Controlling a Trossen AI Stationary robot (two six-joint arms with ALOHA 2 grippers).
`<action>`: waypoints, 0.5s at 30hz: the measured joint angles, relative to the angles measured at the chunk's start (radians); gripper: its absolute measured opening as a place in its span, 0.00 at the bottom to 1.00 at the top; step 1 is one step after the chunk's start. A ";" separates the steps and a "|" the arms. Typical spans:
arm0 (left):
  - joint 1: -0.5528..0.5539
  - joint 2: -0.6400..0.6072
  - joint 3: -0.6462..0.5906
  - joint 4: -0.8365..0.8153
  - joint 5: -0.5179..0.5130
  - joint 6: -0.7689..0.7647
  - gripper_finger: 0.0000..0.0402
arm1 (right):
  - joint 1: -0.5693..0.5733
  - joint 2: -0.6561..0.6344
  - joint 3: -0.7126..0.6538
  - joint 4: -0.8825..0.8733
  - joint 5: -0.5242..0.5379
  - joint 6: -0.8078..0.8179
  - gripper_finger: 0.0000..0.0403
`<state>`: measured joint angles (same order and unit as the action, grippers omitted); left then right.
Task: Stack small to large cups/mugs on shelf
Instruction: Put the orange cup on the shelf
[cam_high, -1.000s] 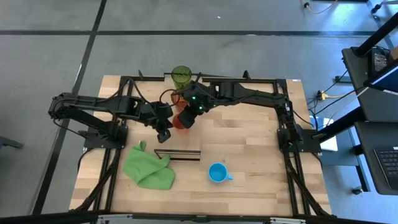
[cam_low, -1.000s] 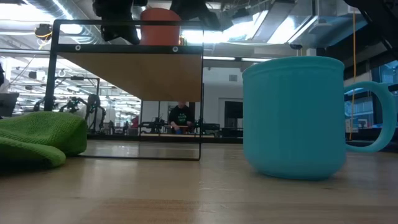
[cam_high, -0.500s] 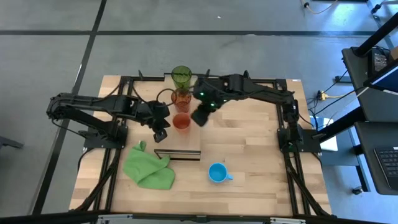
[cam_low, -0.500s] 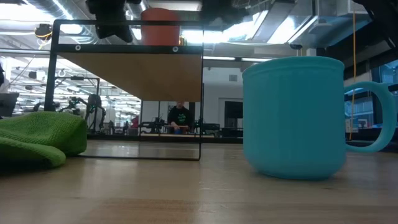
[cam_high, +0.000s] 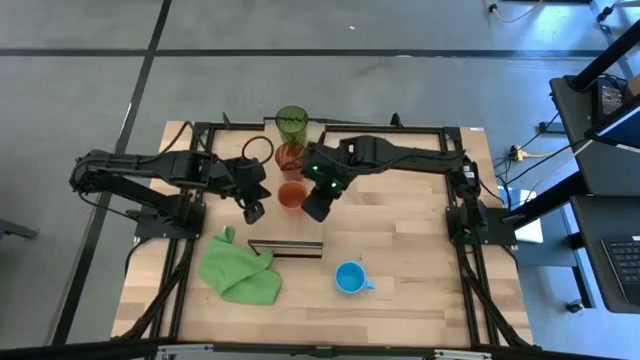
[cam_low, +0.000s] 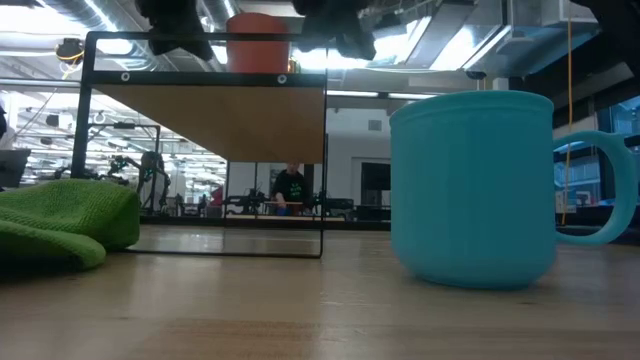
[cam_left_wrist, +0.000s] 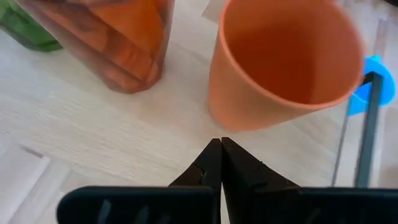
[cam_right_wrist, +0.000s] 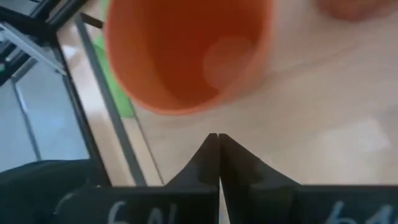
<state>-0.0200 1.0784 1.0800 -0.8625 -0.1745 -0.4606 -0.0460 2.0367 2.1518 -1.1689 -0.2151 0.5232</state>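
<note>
The small red cup (cam_high: 291, 195) stands upright on the pale shelf (cam_high: 285, 247), seen on its top in the low view (cam_low: 258, 40). Behind it stand the red-orange tumbler (cam_high: 290, 157) and the green tumbler (cam_high: 291, 122). The light-blue mug (cam_high: 349, 278) rests on the tabletop near the near edge. My left gripper (cam_high: 252, 211) is shut just left of the small red cup (cam_left_wrist: 280, 62), its tips (cam_left_wrist: 221, 144) short of the cup's base. My right gripper (cam_high: 315, 205) is shut just right of the cup (cam_right_wrist: 186, 50), also apart from it.
A green cloth (cam_high: 240, 268) lies bunched on the tabletop left of the shelf's near end. The blue mug (cam_low: 470, 190) stands close in front of the low camera. The shelf's dark frame legs (cam_low: 322, 160) rise from the table. Bare tabletop lies to the right.
My right gripper was over the small red cup a second ago, drew off toward the table's right, then came back down beside the cup toward the near edge. The cup stayed standing on the shelf. My left gripper edged slightly toward the table's left.
</note>
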 joint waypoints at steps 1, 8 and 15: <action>0.000 0.000 -0.014 0.014 0.000 -0.006 0.00 | 0.001 0.000 -0.014 0.028 -0.005 0.010 0.01; 0.000 0.001 -0.117 0.116 0.033 -0.054 0.00 | 0.013 0.000 -0.044 0.108 -0.003 0.031 0.01; 0.000 0.001 -0.165 0.224 0.055 -0.061 0.00 | 0.011 0.000 -0.045 0.143 0.018 0.042 0.01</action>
<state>-0.0200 1.0794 0.9146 -0.6384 -0.1192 -0.5220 -0.0353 2.0365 2.1063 -1.0261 -0.1967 0.5652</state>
